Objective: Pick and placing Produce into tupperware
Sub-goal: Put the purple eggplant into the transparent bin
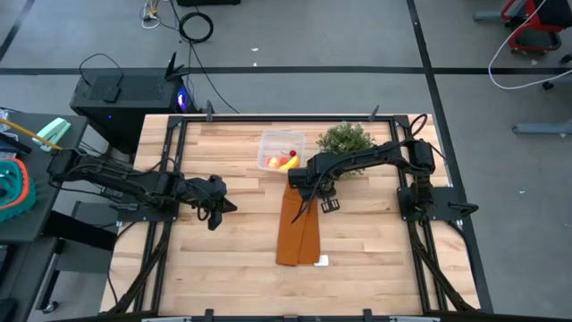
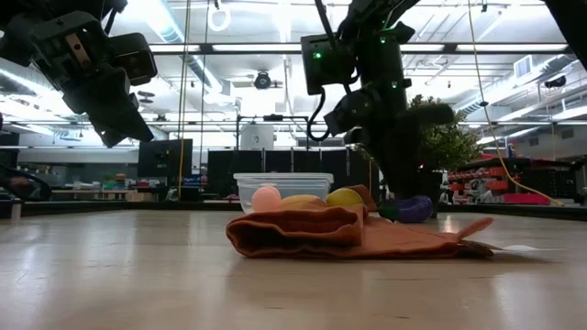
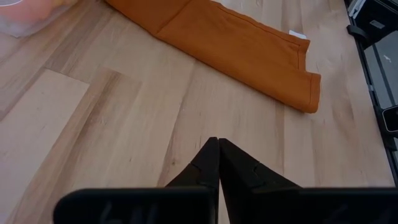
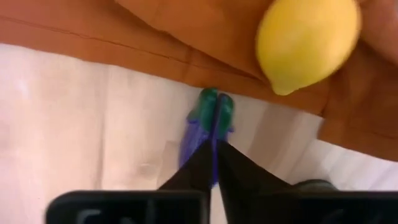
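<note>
The clear tupperware [image 1: 281,150] stands at the table's far middle with red and yellow produce inside. A yellow lemon [image 4: 308,40] lies on the orange-brown cloth [image 1: 299,228]. My right gripper [image 4: 214,144] points down at the cloth's far end, starting to open above a dark purple piece [image 4: 189,146] with a green cap. In the low view that piece [image 2: 415,209] sits low beside the cloth. My left gripper [image 3: 219,142] hangs shut over bare wood at the table's left [image 1: 214,204], holding nothing. My right gripper is above the purple piece without gripping it, close to the green-capped end [image 4: 211,107]. The cap shows past the fingertips and the purple body [image 4: 186,152] shows beside one finger. The piece lies on the table.
A green bushy potted plant [image 1: 346,139] stands just right of the tupperware, close behind my right arm. The cloth runs from the table's middle toward the near edge. Black frame rails [image 1: 165,179] line both sides of the table.
</note>
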You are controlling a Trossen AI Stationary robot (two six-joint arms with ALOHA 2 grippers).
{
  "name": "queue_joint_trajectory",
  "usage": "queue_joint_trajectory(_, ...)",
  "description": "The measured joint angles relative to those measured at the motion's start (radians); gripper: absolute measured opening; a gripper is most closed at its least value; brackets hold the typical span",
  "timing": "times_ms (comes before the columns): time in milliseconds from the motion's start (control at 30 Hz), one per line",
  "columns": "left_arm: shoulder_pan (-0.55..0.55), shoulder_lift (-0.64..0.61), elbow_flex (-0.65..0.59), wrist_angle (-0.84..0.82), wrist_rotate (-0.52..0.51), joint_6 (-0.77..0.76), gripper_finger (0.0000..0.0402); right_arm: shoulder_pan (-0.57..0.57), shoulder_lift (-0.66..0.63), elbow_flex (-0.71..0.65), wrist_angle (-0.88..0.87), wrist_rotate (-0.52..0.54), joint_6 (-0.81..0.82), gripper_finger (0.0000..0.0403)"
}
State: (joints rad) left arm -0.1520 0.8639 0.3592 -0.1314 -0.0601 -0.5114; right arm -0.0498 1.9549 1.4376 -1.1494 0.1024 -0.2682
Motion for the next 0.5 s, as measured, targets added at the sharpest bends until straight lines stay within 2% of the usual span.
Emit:
queue_joint_trajectory(133,0.000,0.000,0.000,0.000,0.000,0.000,0.0016,0.000,0.000,0.000,0.003,-0.052,-0.001,0.0086)
queue_joint_trajectory(367,0.000,0.000,0.000,0.000,-0.008,0.000,0.0022,-0.013,0.000,-0.004,0.042,-0.050,0.007,0.0195)
queue_joint_trajectory(500,0.000,0.000,0.000,0.000,-0.008,0.000,0.0015,-0.023,0.000,-0.028,0.043,-0.043,0.032,0.0232)
